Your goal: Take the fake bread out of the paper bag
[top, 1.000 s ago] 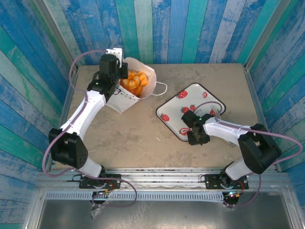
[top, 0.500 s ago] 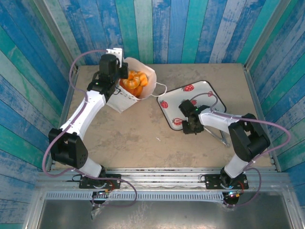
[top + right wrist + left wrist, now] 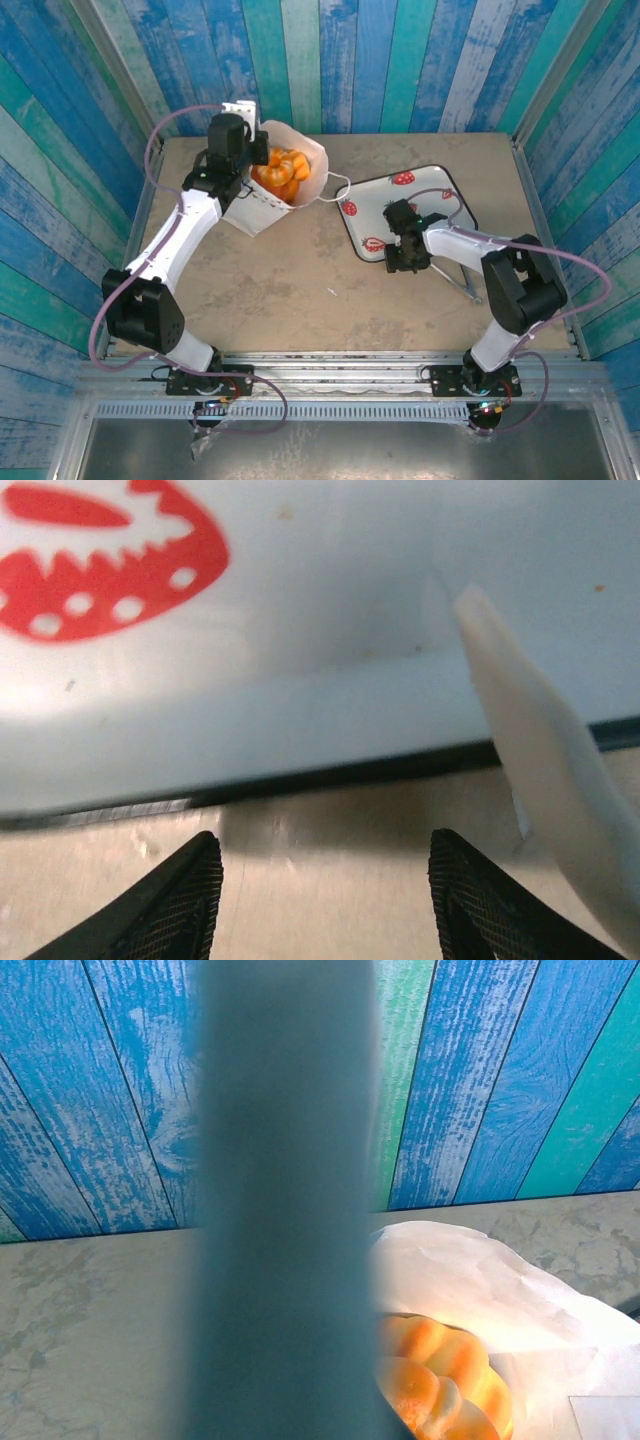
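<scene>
- Left tool: shut, high above the counter beside the paper bag. Seen from above, its own black body hides the jaws. In the left wrist view a blurred grey upright band covers the middle, so it cannot be told whether the shut jaws are pinching the rim.
- Paper bag: white and tilted, with its mouth open upward, lying just beside the left tool on that tool's right.
- Fake bread: glossy orange pieces, all inside the bag, just to the right of the left tool. In the left wrist view a knobbed golden roll lies low and to the right of the grey band, cupped by crumpled white paper.
- Right tool: black fingertips spread apart, with nothing between them and bare counter below.
- Tray: white with a red strawberry print. Its near edge lies just ahead of the right tool's fingertips and apart from them, with one strawberry ahead and to the left.
- White curved strip: ahead and to the right of the right tool; what it is cannot be told.
- The bag and the bread lie well apart from the right tool, to the left of the tray.
</scene>
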`<state>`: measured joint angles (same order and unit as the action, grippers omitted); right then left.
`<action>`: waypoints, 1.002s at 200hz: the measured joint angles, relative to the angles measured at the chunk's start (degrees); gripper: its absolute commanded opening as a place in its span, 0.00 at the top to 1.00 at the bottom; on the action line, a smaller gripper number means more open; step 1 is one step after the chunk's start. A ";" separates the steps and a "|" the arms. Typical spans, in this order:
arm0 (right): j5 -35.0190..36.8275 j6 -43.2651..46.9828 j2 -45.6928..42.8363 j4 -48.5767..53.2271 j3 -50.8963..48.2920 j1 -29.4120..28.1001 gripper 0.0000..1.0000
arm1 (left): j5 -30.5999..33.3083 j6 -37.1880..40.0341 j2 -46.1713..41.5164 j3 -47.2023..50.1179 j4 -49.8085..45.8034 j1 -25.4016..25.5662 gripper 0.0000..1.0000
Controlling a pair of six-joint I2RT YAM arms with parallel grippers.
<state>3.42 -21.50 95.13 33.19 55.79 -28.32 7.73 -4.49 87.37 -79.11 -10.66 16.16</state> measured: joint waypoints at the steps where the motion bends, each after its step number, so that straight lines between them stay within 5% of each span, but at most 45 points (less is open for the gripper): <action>1: -0.04 -0.02 -0.22 0.13 0.00 0.00 0.34 | 0.00 0.00 0.00 0.00 0.00 0.00 1.00; 44: -1.14 1.25 -13.22 3.21 -1.97 2.78 0.00 | -0.13 -0.24 -0.02 0.55 0.87 0.00 1.00; 139: -4.22 0.02 -25.73 3.98 -14.43 26.62 0.00 | -0.33 -0.13 -0.09 1.40 2.27 0.00 1.00; 200: -13.31 0.76 -22.91 -1.40 -17.79 37.11 0.00 | -0.72 0.09 -0.09 1.42 2.29 0.00 1.00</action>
<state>-9.89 -20.73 72.23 31.79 38.00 8.80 7.01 -4.40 87.29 -77.69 -8.36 16.16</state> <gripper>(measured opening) 0.997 0.043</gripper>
